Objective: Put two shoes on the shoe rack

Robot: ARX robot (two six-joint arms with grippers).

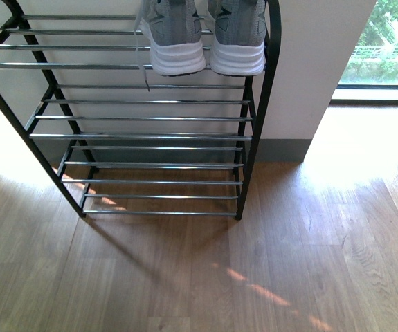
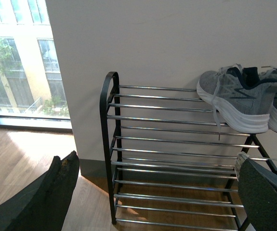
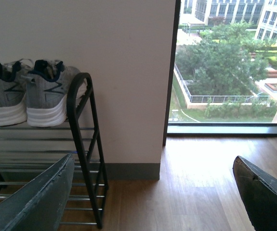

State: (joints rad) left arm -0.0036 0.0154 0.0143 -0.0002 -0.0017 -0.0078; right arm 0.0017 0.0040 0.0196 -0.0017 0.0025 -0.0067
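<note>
Two grey knit sneakers with white soles, one (image 1: 174,38) beside the other (image 1: 239,38), stand side by side on the top tier of the shoe rack (image 1: 150,117), at its right end, heels toward me. A grey lace hangs down off the left shoe. The left wrist view shows the same pair (image 2: 239,98) on the rack (image 2: 177,159); the right wrist view shows them (image 3: 44,91) by the rack's black side frame (image 3: 83,144). My left gripper (image 2: 157,192) is open and holds nothing. My right gripper (image 3: 152,192) is open too, over bare floor. Neither arm appears in the front view.
The rack stands against a white wall (image 1: 309,69) with a grey skirting. Its lower tiers hold nothing. Wood floor (image 1: 254,263) spreads in front and to the right. Floor-to-ceiling windows (image 3: 225,62) lie on both sides of the wall section.
</note>
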